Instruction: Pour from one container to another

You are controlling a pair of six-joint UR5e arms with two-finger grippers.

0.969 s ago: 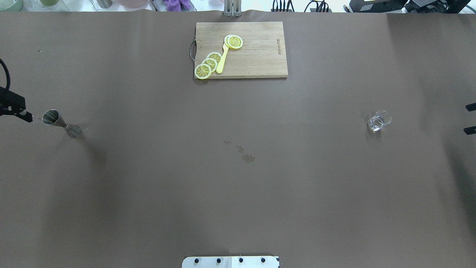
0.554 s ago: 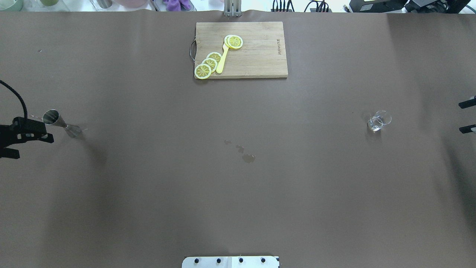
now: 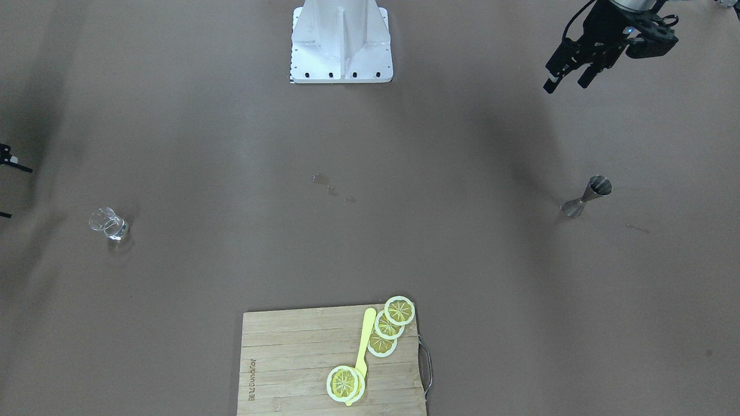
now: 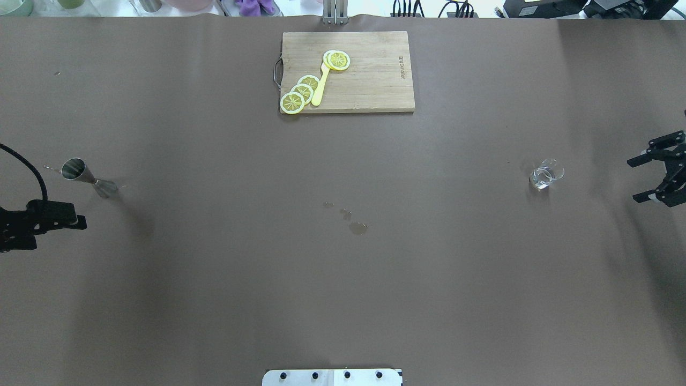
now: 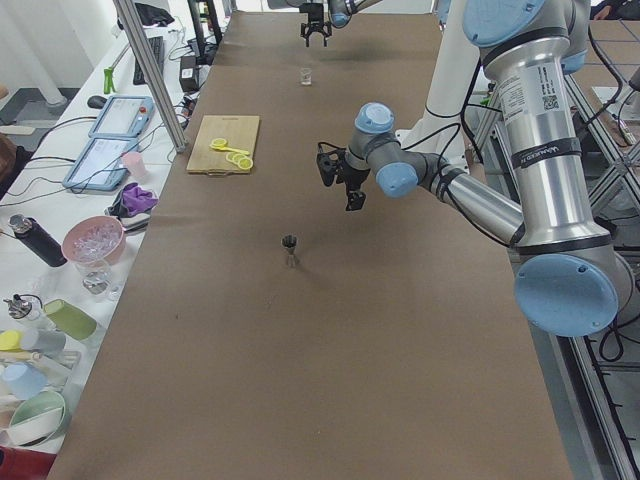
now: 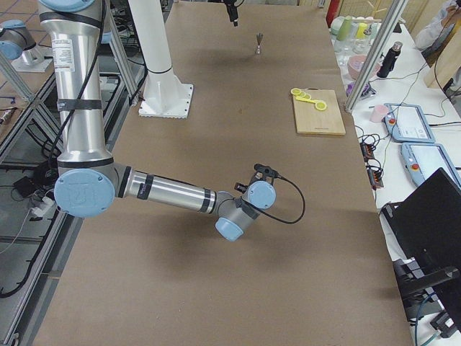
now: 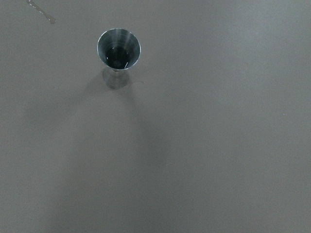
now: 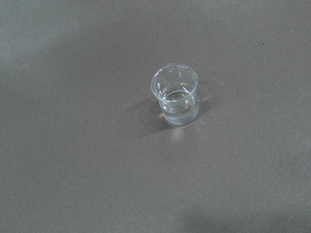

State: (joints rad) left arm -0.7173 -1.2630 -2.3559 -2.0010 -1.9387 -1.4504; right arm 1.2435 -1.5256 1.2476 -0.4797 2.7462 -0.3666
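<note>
The small clear glass pitcher stands upright at the table's right with a little clear liquid in it; the right wrist view shows it close up. My right gripper hovers open just right of it, not touching. The grey metal jigger stands upright at the far left, and in the left wrist view it is seen from above, its cup dark inside. My left gripper is open and empty, on the robot's side of the jigger and apart from it.
A wooden cutting board with lemon slices and a yellow knife lies at the table's far middle. Small wet spots mark the centre. The robot's white base plate sits at the near edge.
My left gripper has drawn back from the jigger toward the robot's side. My right gripper has come in from the right edge, closer to the pitcher. Neither container has moved.
</note>
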